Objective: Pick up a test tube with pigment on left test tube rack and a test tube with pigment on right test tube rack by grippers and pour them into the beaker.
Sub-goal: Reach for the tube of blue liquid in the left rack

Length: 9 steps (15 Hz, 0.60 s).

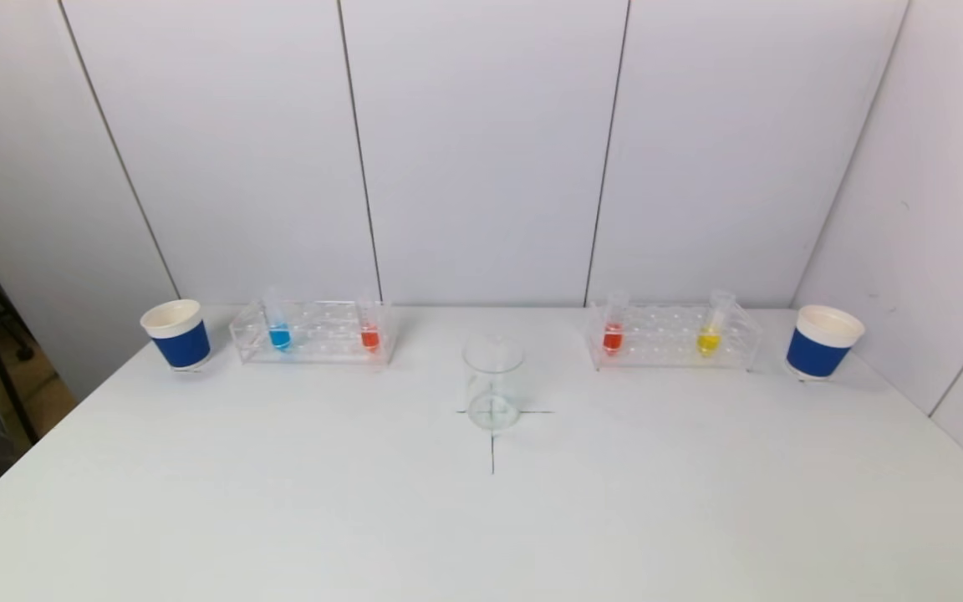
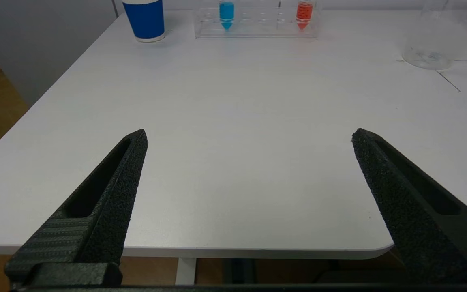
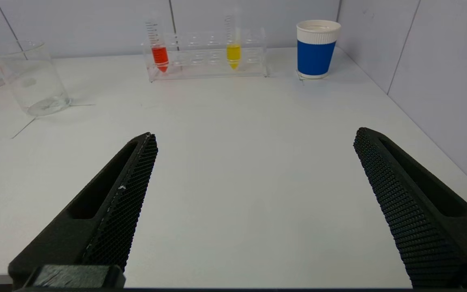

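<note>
Standing on the white table [image 1: 281, 502] at the crossing of two thin black lines, the clear beaker [image 1: 493, 383] is upright and holds nothing visible, right at the centre of the head view. At about ten o'clock from it lies the left test tube rack [image 1: 314, 333], clear plastic, set lengthwise along the back edge of the table. A tube with blue pigment [image 1: 279, 335] stands upright near that rack's outer end, and a tube with red pigment [image 1: 370, 336] stands at its inner end, nearer the beaker. At about two o'clock from the beaker lies the right test tube rack [image 1: 672, 337], with a red-filled tube [image 1: 613, 336] at its inner end and a tube with yellow pigment [image 1: 709, 338] toward its outer end, leaning a little. A blue paper cup with a white rim [image 1: 176, 334] stands just beyond the left rack at nine o'clock of it; a second blue cup [image 1: 822, 341] stands just beyond the right rack at three o'clock of it.

Neither arm shows in the head view. In its own wrist view, the left hand [image 2: 247, 136] hangs over the near edge of the table, fingers [image 2: 124, 182] spread wide and grasping nothing, well apart from the left rack. The right hand [image 3: 253, 136] is likewise released, its fingers [image 3: 132, 182] wide apart over bare table, well short of the right rack.
</note>
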Tool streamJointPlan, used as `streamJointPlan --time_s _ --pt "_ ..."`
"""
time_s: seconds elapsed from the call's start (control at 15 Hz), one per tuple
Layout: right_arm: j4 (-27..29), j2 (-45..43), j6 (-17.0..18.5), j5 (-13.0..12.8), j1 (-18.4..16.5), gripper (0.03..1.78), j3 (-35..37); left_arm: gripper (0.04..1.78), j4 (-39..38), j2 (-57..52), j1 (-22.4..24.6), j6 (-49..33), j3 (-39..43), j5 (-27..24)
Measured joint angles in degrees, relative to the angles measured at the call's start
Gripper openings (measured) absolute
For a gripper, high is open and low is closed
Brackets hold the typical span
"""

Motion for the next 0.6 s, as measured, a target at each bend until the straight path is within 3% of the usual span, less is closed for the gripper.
streamJointPlan --time_s 0.6 --pt "0.0 0.0 -0.02 0.02 -0.02 1.76 0.0 1.76 0.0 0.0 -0.02 0.02 0.0 0.02"
